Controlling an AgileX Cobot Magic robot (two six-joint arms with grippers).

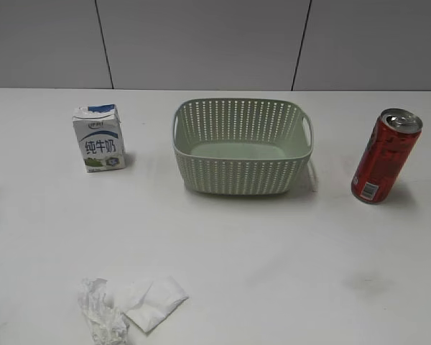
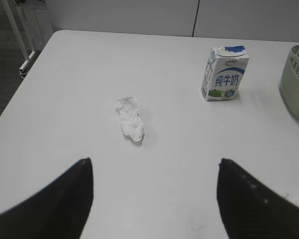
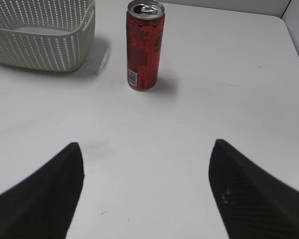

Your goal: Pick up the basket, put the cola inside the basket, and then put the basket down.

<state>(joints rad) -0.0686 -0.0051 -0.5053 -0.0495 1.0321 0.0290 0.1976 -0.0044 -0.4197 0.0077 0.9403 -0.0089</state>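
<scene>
Sage-green and perforated, the rectangular plastic basket (image 1: 242,147) sits upright at the middle of the white table (image 1: 273,273), its two cut-out handles facing left and right and its inside bare. Well to its right stands the tall, slim red cola can (image 1: 386,156) with a silver top and pull tab, upright on the tabletop, a small white label patch near its base; it is apart from the basket and not inside it. On the opposite side, left of the basket, a white-and-blue milk carton (image 1: 99,139) stands upright. Crumpled white tissue (image 1: 128,305) lies near the front edge of the table.

Neither arm appears in the exterior view. From the left wrist camera, the left gripper (image 2: 154,199) hangs above bare tabletop with its two dark fingers spread wide and nothing between them; a second wad of tissue (image 2: 130,118) lies ahead, the carton beyond it. The right gripper (image 3: 145,191) is likewise spread apart and holds nothing, hovering short of the cola can, which stands just right of the basket's corner.
</scene>
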